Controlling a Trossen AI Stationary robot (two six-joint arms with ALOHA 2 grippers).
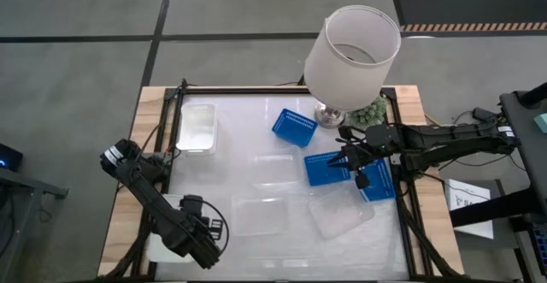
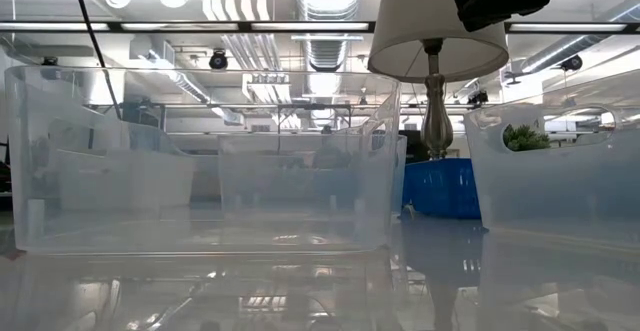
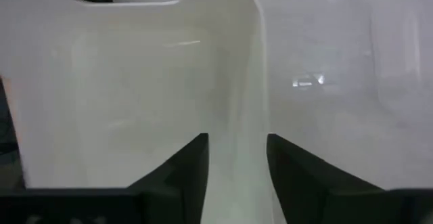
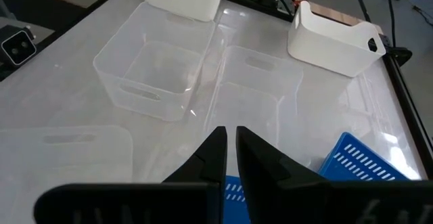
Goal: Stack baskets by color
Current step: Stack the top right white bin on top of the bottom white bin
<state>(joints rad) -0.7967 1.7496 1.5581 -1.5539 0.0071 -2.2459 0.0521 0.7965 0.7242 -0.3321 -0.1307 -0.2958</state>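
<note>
Left gripper (image 3: 235, 163), jaws parted, straddles the white basket (image 3: 135, 95) wall at the table's near-left corner, seemingly releasing. Right gripper (image 1: 357, 165), closed and empty, hovers over the blue baskets (image 1: 329, 168); it's staying still.

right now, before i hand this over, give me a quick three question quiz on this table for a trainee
1. True or false: the right pincer is wide open.
2. How many blue mesh-sided plastic baskets are on the table?
3. What does the left pincer straddle? A) a clear basket's wall B) the opaque white plastic basket, at its wall C) nothing

Key: 1 false, it is shut; 2 three; 3 B.
</note>
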